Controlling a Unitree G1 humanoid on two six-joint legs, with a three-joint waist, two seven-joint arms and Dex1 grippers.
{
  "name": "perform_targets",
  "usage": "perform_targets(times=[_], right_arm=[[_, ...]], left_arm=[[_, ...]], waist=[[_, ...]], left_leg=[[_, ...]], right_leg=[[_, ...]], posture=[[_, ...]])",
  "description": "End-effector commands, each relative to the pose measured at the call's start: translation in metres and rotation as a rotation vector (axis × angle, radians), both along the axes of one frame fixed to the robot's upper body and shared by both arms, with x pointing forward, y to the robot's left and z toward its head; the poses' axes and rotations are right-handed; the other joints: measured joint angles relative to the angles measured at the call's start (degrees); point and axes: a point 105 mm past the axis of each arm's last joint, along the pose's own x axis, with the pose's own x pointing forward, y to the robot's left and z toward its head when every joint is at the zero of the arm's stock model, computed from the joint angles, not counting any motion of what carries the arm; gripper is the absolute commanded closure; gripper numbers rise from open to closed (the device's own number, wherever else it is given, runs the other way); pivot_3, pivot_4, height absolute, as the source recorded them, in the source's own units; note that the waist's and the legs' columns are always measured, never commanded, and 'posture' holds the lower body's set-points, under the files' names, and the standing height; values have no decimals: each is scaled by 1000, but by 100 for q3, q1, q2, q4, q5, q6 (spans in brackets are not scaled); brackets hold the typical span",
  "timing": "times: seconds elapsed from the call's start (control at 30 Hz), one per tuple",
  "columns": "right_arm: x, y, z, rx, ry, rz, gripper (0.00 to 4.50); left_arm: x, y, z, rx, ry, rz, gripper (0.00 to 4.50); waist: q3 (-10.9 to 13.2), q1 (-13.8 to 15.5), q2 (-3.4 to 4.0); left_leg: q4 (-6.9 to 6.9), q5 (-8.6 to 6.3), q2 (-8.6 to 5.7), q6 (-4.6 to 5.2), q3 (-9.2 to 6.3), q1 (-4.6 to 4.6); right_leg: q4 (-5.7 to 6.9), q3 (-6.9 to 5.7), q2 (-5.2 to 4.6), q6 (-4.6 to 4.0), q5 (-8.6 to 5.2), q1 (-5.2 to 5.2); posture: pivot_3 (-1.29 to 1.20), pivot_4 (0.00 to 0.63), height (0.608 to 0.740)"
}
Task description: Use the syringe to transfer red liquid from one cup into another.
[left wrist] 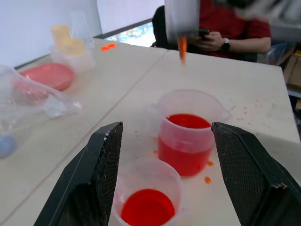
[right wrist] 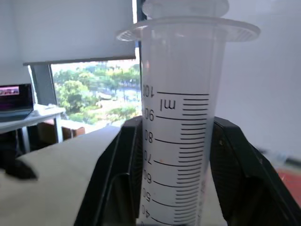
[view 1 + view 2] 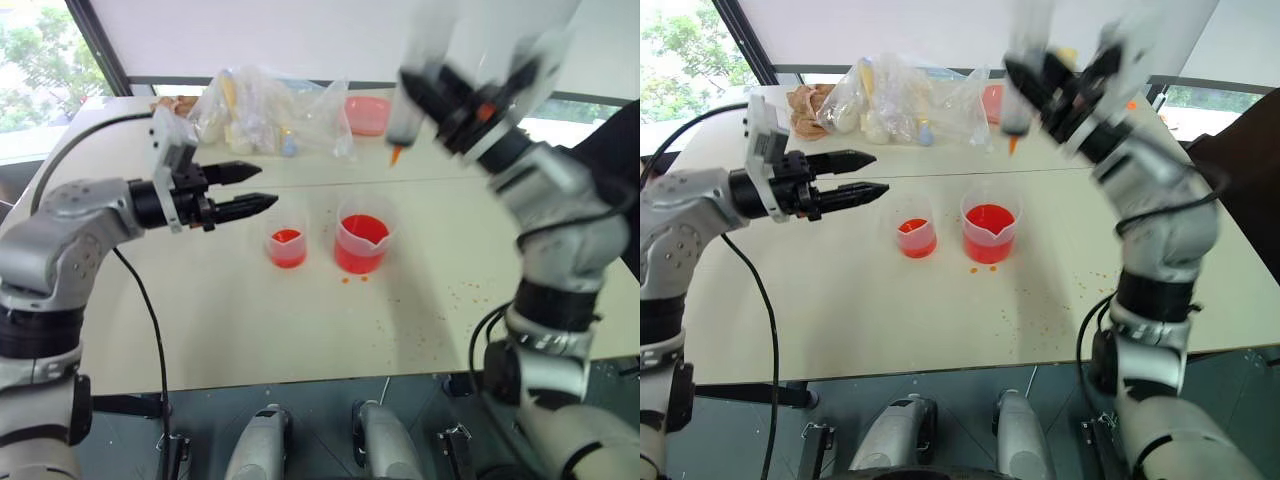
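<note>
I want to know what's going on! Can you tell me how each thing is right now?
syringe: upright, held above the table, orange tip down
right gripper: shut on the syringe
left gripper: open, holding nothing
beaker: upright, part full of red liquid
smaller cup: upright, a little red liquid
plastic bag: crumpled, lying down

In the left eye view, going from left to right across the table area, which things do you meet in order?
Left gripper → smaller cup → beaker → syringe, held up in the air → right gripper.
</note>
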Motion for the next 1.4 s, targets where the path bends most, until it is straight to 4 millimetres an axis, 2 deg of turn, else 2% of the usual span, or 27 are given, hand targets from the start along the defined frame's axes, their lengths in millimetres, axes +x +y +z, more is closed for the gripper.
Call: perform_targets(times=[0.03, 0.17, 0.33, 0.47, 0.73, 1.0, 1.27, 1.4], right_arm=[[-14, 9, 7, -26, -135, -19, 3085], [-10, 8, -13, -38, -102, -43, 3085], [-11, 14, -23, -33, -79, -27, 3085], [-10, 19, -33, -34, -58, -28, 3085], [-11, 25, -42, -23, -32, -26, 3085], [-15, 33, -49, -31, -24, -27, 3085], [-16, 37, -55, -37, -23, -31, 3085], [-17, 39, -57, -34, -20, -33, 3085]], left_arm=[[4, -5, 16, 12, -77, -23, 1382], [5, -20, 35, -3, -145, -76, 1382], [6, -47, 54, -31, -242, -146, 1382], [15, -66, 64, -55, -304, -159, 1382], [34, -86, 55, -12, -370, -152, 1382], [44, -104, 56, -47, -396, -157, 1382], [62, -106, 44, 69, -461, -95, 1382], [60, -108, 42, 85, -481, -122, 2613]], waist=[[0, -16, 0], [0, -21, 0], [0, -20, 0], [0, -19, 0], [0, -31, 0], [0, -16, 0], [0, -22, 0], [0, -20, 0]], left_leg=[[0, 0, -2, 0, 1, 0], [0, 0, 0, 0, 1, 2], [0, 0, 0, 0, 1, 3], [1, 0, 0, 0, 1, 3], [0, 0, 0, 0, 1, 5], [5, 0, -2, 0, 1, 3], [4, 0, -2, 0, 0, 4], [5, 0, -2, 1, 0, 4]], right_leg=[[-1, 1, 0, 0, 0, 0], [0, 0, 3, 0, 0, -1], [1, 1, 3, 0, 0, -1], [3, 1, 3, 1, 0, 0], [10, 1, 4, 1, 0, -2], [10, 2, 3, 2, 1, -1], [12, 1, 4, 3, 2, -1], [12, 1, 4, 3, 2, -1]], posture=[[0, 150, 740], [0, 150, 740], [0, 150, 740], [0, 150, 740], [0, 150, 740], [0, 150, 740], [0, 150, 740], [0, 150, 740]])
